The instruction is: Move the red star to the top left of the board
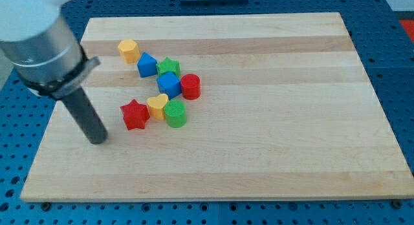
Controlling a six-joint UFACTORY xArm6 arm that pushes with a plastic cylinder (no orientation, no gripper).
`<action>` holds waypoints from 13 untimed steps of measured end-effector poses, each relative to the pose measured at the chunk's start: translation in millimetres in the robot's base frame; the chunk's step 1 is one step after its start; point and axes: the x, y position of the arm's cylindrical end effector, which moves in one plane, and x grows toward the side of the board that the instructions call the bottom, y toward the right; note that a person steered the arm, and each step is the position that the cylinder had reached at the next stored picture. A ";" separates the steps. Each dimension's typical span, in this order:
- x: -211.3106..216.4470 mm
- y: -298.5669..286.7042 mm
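On the pale wooden board surface [272,134], the red star-shaped block [134,114] lies left of centre, touching a yellow heart-shaped block [157,105] beside a green cylinder block [174,113]. The end effector is a plain dark rod with no jaws to part or close; its tip [98,141] rests on the board just left of the star, slightly nearer, apart from it.

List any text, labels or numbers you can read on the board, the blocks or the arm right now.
None: no readable text shows on the wooden board, the red star, the other coloured blocks, or the arm above my tip.
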 end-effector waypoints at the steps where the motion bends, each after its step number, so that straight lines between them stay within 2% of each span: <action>1: 3.2 34.8; 4: -42.1 43.9; 6: -89.1 43.6; 8: -129.9 10.4; 11: -155.5 -30.3; 13: -191.2 -41.9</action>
